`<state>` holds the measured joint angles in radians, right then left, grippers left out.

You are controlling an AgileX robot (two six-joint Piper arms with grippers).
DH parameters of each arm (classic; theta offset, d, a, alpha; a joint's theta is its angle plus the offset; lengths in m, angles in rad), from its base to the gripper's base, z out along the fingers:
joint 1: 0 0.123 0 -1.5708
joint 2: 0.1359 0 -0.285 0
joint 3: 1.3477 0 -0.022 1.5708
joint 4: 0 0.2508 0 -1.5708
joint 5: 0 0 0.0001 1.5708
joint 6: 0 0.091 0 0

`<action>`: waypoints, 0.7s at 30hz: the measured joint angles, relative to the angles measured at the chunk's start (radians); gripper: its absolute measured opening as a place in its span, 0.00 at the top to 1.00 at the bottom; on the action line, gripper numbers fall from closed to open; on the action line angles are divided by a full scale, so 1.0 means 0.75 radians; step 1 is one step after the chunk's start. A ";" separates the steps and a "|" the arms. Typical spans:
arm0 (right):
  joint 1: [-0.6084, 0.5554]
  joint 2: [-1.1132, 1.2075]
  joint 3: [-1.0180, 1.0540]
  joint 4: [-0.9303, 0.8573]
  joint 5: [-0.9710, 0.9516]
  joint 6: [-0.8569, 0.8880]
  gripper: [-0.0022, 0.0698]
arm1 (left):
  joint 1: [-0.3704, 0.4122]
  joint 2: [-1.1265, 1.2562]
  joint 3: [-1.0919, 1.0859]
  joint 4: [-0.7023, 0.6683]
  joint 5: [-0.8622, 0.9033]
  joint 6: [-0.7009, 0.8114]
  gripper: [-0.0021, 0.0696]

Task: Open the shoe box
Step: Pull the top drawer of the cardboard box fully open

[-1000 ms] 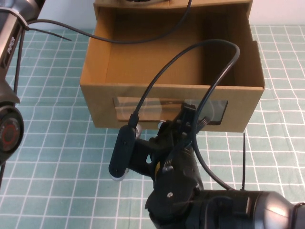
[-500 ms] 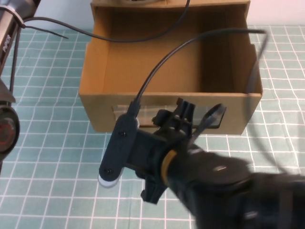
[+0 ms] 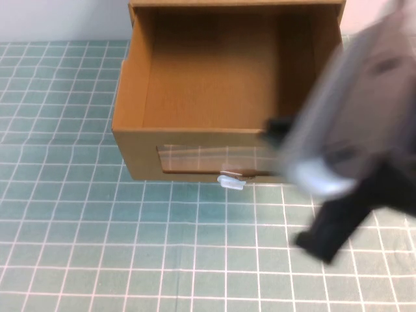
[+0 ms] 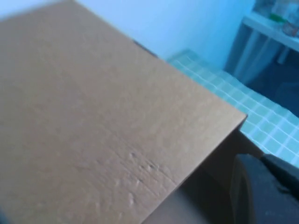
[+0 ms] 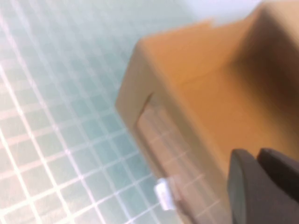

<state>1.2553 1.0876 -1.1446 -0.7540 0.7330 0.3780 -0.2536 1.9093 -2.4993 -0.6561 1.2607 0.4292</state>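
Observation:
The brown cardboard shoe box stands open at the back of the table, its inside empty. Its front wall has a clear window with a small white tab below it. My right arm is a blurred shape in front of the box's right corner. In the right wrist view my right gripper is shut on nothing, up beside the box and away from the tab. My left gripper is shut, close against a cardboard panel of the box. The left arm is absent from the high view.
A teal mat with a white grid covers the table around the box. In the left wrist view a shelf and dark floor lie beyond the table's edge.
My right arm has swung from the middle of the box's front off to the right, uncovering the window and tab. The left arm and the black cables have left the high view.

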 joint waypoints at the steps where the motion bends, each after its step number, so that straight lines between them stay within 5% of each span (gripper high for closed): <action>1: 0.000 -0.052 0.000 0.005 0.011 0.000 0.95 | 0.008 -0.041 0.000 0.026 0.003 -0.015 0.98; 12: 0.000 -0.498 -0.002 0.100 0.270 0.000 0.99 | 0.037 -0.487 0.094 0.237 0.017 -0.090 0.98; 21: 0.000 -0.649 -0.002 0.094 0.616 0.000 0.99 | 0.037 -1.005 0.846 0.287 0.020 -0.055 0.98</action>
<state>1.2553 0.6009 -1.1463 -0.6834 1.1953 0.3780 -0.2257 1.1554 -1.8647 -0.4409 1.2753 0.3880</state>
